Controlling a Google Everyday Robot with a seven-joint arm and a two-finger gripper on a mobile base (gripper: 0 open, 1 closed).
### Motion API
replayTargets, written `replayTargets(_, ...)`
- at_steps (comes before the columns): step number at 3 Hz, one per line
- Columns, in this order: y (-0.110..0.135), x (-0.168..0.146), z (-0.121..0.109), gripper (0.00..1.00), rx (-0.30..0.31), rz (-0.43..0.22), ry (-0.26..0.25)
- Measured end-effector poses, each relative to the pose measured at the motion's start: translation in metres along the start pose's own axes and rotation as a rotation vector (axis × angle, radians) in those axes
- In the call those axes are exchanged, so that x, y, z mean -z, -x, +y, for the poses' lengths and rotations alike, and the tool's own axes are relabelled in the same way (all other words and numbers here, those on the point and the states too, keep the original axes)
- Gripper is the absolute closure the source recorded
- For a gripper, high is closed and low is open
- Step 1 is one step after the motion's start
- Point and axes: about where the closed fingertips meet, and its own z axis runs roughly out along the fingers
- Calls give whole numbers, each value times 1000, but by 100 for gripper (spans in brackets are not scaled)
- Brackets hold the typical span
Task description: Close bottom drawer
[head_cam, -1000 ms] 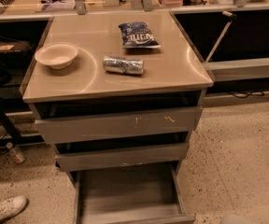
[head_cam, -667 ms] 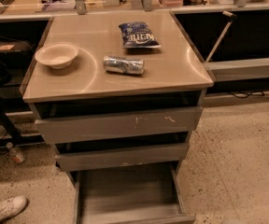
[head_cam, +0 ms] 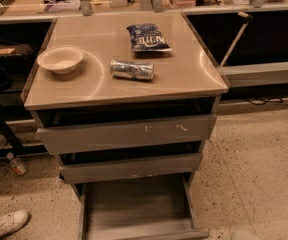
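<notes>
You see the cabinet top [head_cam: 184,76] in the middle. On it, the bowl [head_cam: 60,59] sits at the left. The can [head_cam: 131,69] lies to the right of the bowl, near the centre, and the chip bag [head_cam: 148,37] lies just behind the can. Below the top you find three drawers, one under another: the top drawer [head_cam: 126,134], the middle drawer [head_cam: 131,167], and the bottom drawer [head_cam: 134,206], which stands out farthest toward you. On the floor at the lower left lies a shoe [head_cam: 6,223]. The gripper is not in your view.
</notes>
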Motion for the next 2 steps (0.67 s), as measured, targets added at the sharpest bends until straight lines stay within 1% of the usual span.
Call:
replayTargets(1, 18, -8, -1, 100, -5, -46, -18)
replayTargets(2, 30, -16, -3, 100, -8, -74, -39)
